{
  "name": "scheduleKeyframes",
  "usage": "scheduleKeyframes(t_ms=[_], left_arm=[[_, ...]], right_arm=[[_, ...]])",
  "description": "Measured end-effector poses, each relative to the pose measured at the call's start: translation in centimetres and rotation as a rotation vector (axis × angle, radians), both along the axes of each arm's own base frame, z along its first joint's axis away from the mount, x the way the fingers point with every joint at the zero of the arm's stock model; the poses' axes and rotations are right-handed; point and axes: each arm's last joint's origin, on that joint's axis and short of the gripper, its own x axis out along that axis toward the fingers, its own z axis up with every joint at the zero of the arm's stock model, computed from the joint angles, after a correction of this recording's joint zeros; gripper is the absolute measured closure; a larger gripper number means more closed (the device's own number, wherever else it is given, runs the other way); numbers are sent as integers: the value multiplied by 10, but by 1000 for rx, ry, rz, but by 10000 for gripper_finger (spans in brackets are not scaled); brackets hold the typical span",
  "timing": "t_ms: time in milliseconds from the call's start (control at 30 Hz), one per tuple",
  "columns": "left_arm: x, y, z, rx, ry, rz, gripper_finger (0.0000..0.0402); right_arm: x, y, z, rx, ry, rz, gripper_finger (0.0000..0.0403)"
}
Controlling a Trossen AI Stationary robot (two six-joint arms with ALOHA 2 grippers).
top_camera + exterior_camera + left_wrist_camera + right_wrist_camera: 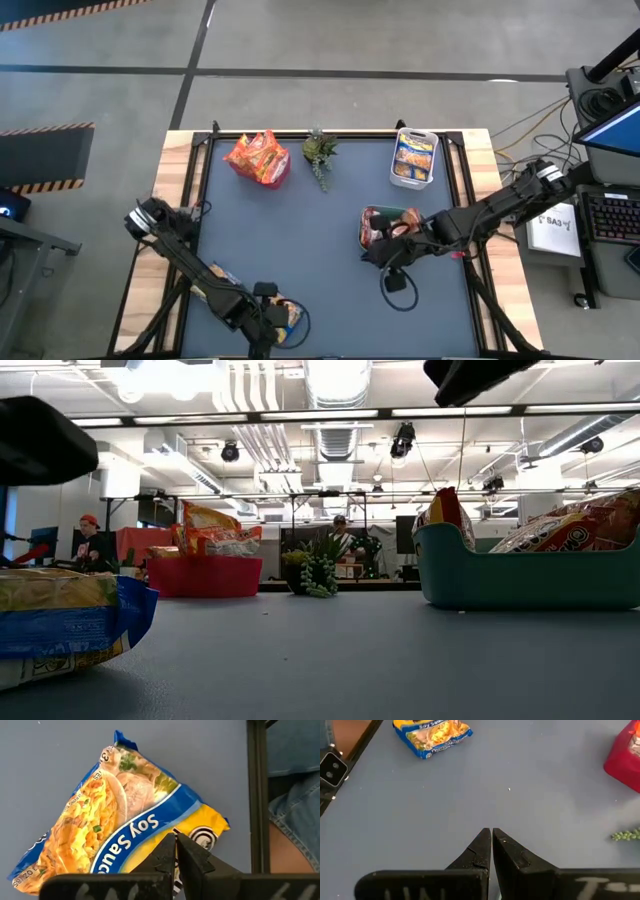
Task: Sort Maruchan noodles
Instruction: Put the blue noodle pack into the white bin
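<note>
A yellow-and-blue Maruchan packet (120, 820) lies flat on the grey table near its front edge (288, 315), and my left gripper (175, 837) is shut on it. A second packet of the same kind (432, 737) lies flat on the table farther off. My right gripper (491, 831) is shut and empty. It hangs above bare table beside the teal bin (366, 228), which holds red packets (575, 530). Orange packets (258, 158) fill the red bin (205, 577). Yellow packets (415, 155) lie in the white bin. My left gripper has its two fingertips closed together on the packet's yellow part (192, 822), close to one short end. The fingers slant down from above. The packet lies flat on the table; how much film sits between the tips is hidden by the fingers.
A small green plant (320, 155) stands at the far edge between the red and white bins. A black frame rail (257, 795) runs along the table edge beside the held packet, and a person's denim-clad leg (295, 810) is just beyond it. A black cable loop (398, 285) hangs under my right arm.
</note>
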Motion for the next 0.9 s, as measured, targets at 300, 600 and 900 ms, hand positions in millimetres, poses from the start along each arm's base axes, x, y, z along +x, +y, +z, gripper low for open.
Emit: scheduleKeyframes(t_ms=[300,600,900], left_arm=[[9,10,-4,107,-81,97,401],[10,39,5,356,-131,209,402],[-2,30,24,152,-43,76,402]], right_arm=[[-21,-9,-10,57,-146,2,394],[-23,-18,-22,182,-272,-79,394],[-13,-21,-32,173,-240,-109,394]])
